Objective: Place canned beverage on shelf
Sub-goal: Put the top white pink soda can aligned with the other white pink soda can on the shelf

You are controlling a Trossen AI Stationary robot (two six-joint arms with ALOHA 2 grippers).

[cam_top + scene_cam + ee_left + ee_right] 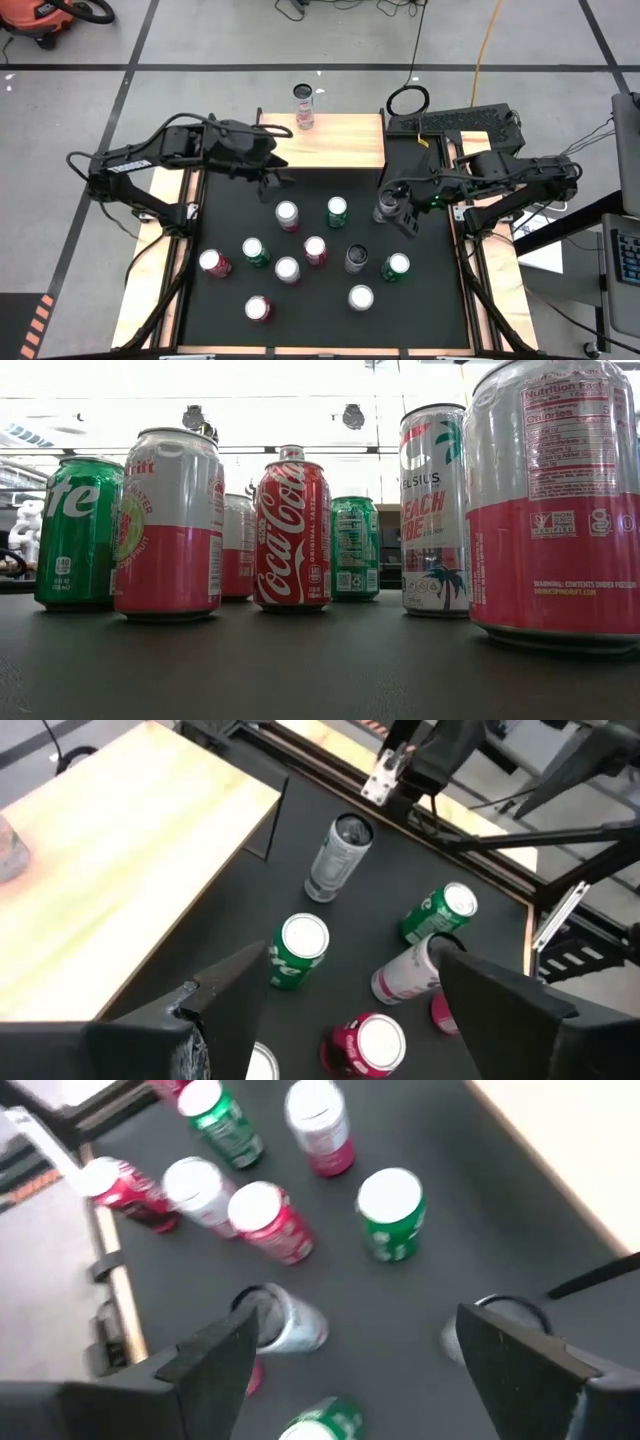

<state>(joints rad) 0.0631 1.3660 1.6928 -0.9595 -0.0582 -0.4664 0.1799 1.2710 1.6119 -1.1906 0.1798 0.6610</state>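
Note:
The shelf [340, 140], a light-wood board, stands at the far edge of the black mat [440, 300]. One canned beverage [304, 105] stands upright on the shelf's far edge. Several more cans stand upright on the mat, among them a green one [337, 210] and a silver one [385, 205]. My left gripper [275, 178] hangs open above the mat by the shelf's near left corner, tilted down toward the cans [350, 960]. My right gripper [400, 215] hangs open above the mat's right part [357, 1315], just beside the silver can [500, 1315], with nothing between its fingers.
The cans crowd the middle of the mat: red [213, 262], white [361, 297], green [396, 266], dark-topped silver [357, 258]. The low view shows them in a row [292, 525]. Long wooden strips [140, 290] run along the mat's sides. The shelf's right half is bare.

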